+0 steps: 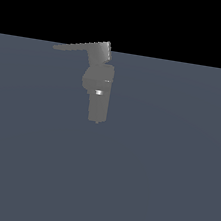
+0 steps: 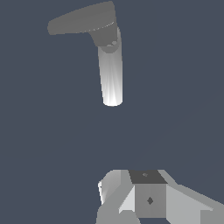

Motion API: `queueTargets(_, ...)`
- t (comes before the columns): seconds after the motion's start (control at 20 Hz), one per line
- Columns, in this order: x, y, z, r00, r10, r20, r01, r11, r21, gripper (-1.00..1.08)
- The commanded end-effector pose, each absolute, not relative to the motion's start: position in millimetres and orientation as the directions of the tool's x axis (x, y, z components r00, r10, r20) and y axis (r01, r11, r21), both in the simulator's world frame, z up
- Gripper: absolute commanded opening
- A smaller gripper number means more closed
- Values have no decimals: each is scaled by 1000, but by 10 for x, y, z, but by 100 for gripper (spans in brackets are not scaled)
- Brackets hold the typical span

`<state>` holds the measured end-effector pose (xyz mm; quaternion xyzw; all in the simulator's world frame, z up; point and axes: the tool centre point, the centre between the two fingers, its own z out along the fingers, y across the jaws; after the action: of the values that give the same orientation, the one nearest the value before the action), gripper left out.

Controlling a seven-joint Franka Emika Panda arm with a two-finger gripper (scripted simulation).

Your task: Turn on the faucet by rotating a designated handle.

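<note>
The faucet (image 1: pixel 100 93) is a matte grey blocky fixture standing on the flat blue-grey floor, its boxy spout pointing toward the camera. On top of it sits the handle (image 1: pixel 82 47), a long thin lever that reaches toward the exterior view's left from its boxy hub (image 1: pixel 103 53). The wrist view looks down on the faucet (image 2: pixel 111 74) and its handle (image 2: pixel 83 20) from above. My gripper (image 2: pixel 146 179) appears only as pale blocky parts at that picture's edge, well apart from the faucet and touching nothing. How its jaws stand is unclear. Neither arm nor gripper appears in the exterior view.
The blue-grey floor (image 1: pixel 162 181) stretches in every direction around the faucet, ending in a black background (image 1: pixel 187 23) far behind it. No other objects are in sight.
</note>
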<state>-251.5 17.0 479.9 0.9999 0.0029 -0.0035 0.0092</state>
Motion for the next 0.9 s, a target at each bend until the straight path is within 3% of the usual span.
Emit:
queueTargets(0.0, -2515, 170, 4799, 1000, 6, -7, 6, -1000, 18, -100)
queueTargets(0.85, -2389, 192, 4772, 999, -53, -4, -53, -999, -1, -100)
